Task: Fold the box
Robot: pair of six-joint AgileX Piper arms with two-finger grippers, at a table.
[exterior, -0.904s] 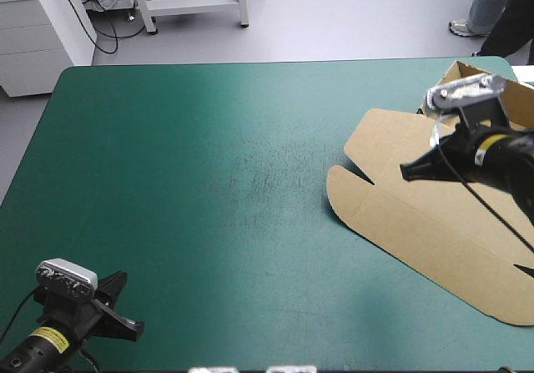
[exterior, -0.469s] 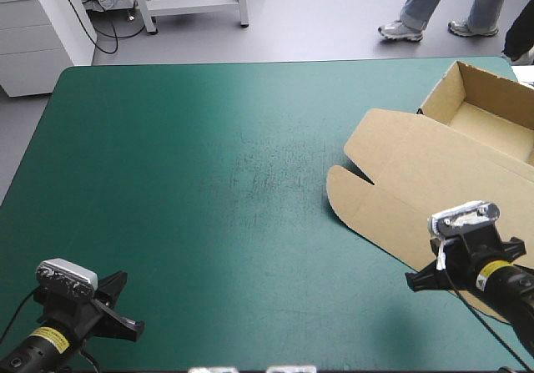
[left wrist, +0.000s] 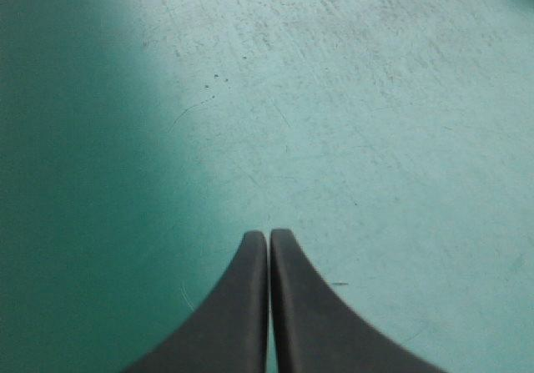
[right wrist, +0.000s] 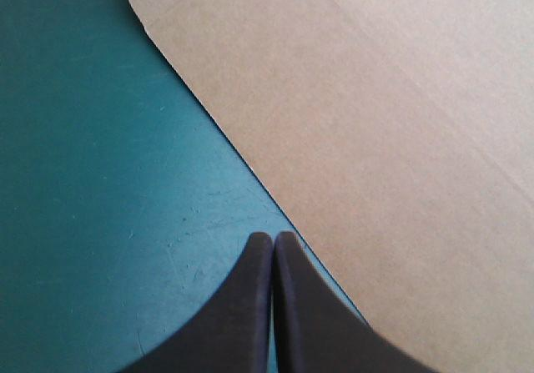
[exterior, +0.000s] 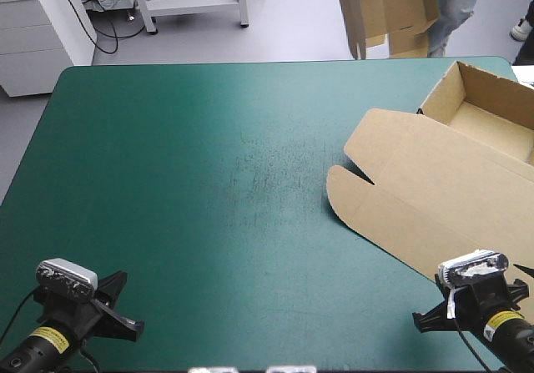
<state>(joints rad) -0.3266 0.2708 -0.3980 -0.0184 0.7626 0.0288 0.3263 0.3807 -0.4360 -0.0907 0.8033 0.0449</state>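
The box point(exterior: 434, 198) is a cut sheet of plain brown board, matte and smooth, lying at the worktop's right side. Its far part stands up as an open tray point(exterior: 492, 127) with four thin upright walls, close to the far right corner. Inside the tray only its own brown floor shows. From the tray's near wall the lid point(exterior: 400, 181) runs out flat on the teal-green cover point(exterior: 209, 181) toward the near edge. The lid's free edge ends in a rounded flap with a small notch beside it, and faint straight creases cross the sheet.

The cover is a dull, even cloth-like surface. Just beside the lid's rounded flap, toward the worktop's middle, it is scuffed with fine pale scratches.

The right end effector point(right wrist: 274, 235) sits off the lid's near end, at the near right corner. Its two black curved fingers are pressed together into one pointed arch with nothing between them. The tips hang over the cover just beside the lid's cut edge, which runs on a slant past them, and the base of one finger overlaps that edge in the wrist view. It does not touch the board.

The left end effector point(left wrist: 269, 233) is well apart from the box, at the near corner on the opposite side. Its fingers are likewise closed tip to tip — empty — above bare, lightly scratched cover.

Another piece of brown board point(exterior: 388, 10), bent into panels, shows beyond the far edge, past the tray.
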